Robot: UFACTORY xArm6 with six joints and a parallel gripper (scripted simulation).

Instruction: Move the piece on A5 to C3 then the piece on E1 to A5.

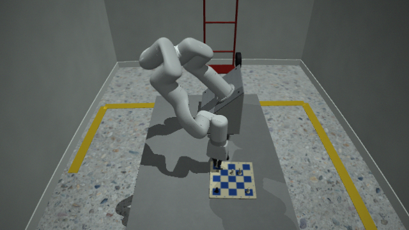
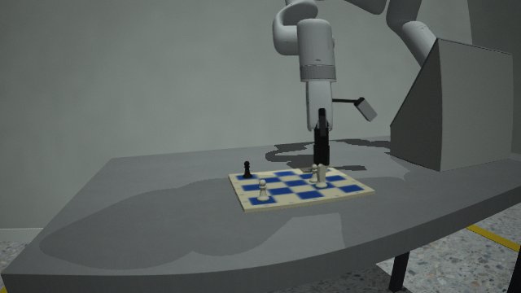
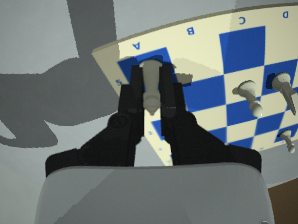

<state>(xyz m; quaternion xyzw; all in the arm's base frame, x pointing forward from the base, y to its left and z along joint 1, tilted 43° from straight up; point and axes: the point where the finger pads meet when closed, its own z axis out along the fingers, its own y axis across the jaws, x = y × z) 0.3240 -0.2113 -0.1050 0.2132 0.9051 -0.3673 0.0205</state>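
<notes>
The chessboard of blue and cream squares lies on the grey table. My gripper is down at the board's far corner, over the end square of column A. It is shut on a pale chess piece, which stands upright between the dark fingers. The fingers hide that piece in the top and exterior views. Two more pale pieces stand near the board's middle. A black pawn and a white pawn stand at the near corners.
The arm's grey wedge-shaped base block stands on the table behind the board. A red hand truck leans at the back wall. Yellow floor lines run around the table.
</notes>
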